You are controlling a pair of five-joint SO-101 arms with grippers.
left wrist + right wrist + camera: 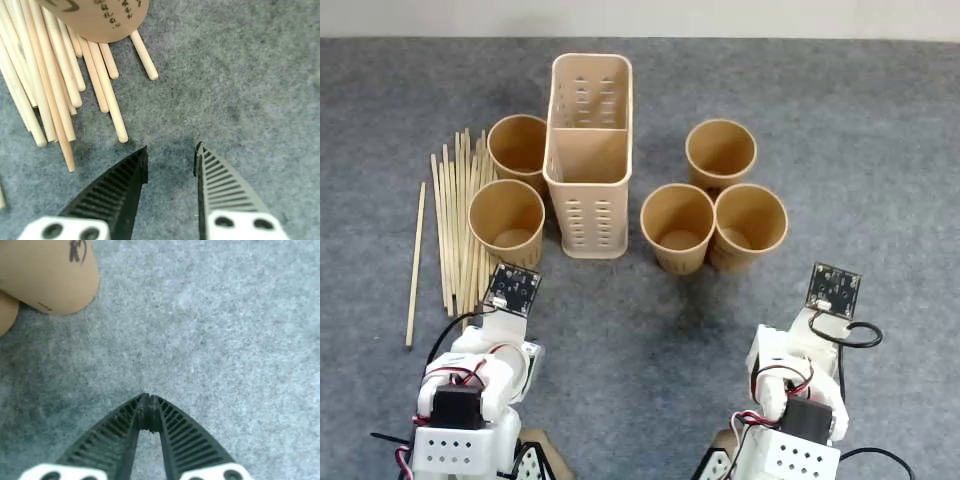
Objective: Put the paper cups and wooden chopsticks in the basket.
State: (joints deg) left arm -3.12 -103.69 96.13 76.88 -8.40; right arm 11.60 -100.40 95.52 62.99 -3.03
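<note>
A tan slotted basket (588, 160) with two compartments stands upright at the table's middle. Two paper cups (507, 222) (518, 146) stand left of it, three more (677, 226) (750, 225) (720, 152) to its right. Several wooden chopsticks (460, 215) lie in a bundle at the far left, one stray stick (416, 262) apart. My left gripper (170, 152) hovers open over bare carpet, just short of the chopstick ends (75, 100) and a cup's base (100, 17). My right gripper (148, 401) is shut with nothing in it, near a cup's base (50, 275).
Grey carpet (880, 150) covers the whole table. Both arms (485, 380) (800, 390) sit low at the front edge. Open carpet lies between the arms and the cups, and at the far right.
</note>
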